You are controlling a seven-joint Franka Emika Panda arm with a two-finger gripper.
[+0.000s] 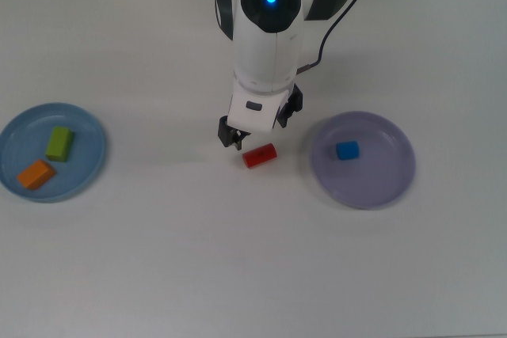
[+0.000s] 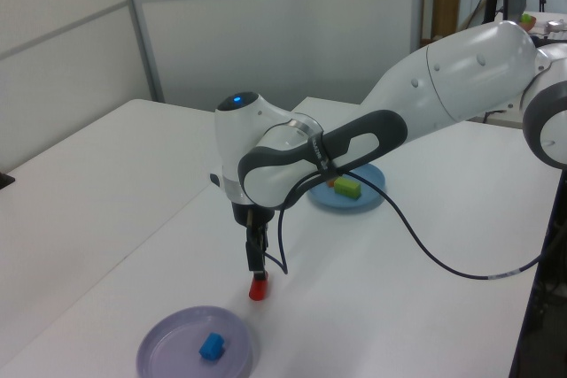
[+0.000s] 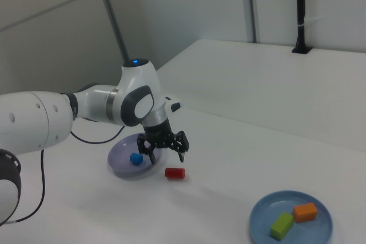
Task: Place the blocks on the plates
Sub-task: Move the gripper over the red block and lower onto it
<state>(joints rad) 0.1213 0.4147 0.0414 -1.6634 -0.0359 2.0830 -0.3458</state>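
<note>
A red cylinder (image 1: 259, 155) lies on its side on the white table, between the two plates. My gripper (image 1: 260, 126) hangs just above it, a little toward the top view's upper edge, open and empty. In the right view the gripper (image 3: 164, 150) shows its fingers spread wide over the red cylinder (image 3: 174, 172). The blue cube (image 1: 346, 150) rests on the lavender plate (image 1: 376, 180). A green bar (image 1: 59, 142) and an orange bar (image 1: 36, 173) lie on the light blue plate (image 1: 83, 156). In the left view the gripper (image 2: 257, 263) stands directly over the red cylinder (image 2: 258, 288).
The arm's black cable (image 2: 416, 254) loops over the table behind the gripper. A wall panel stands beyond the table's far edge in the left view. The lavender plate (image 3: 122, 170) lies close to the gripper in the right view.
</note>
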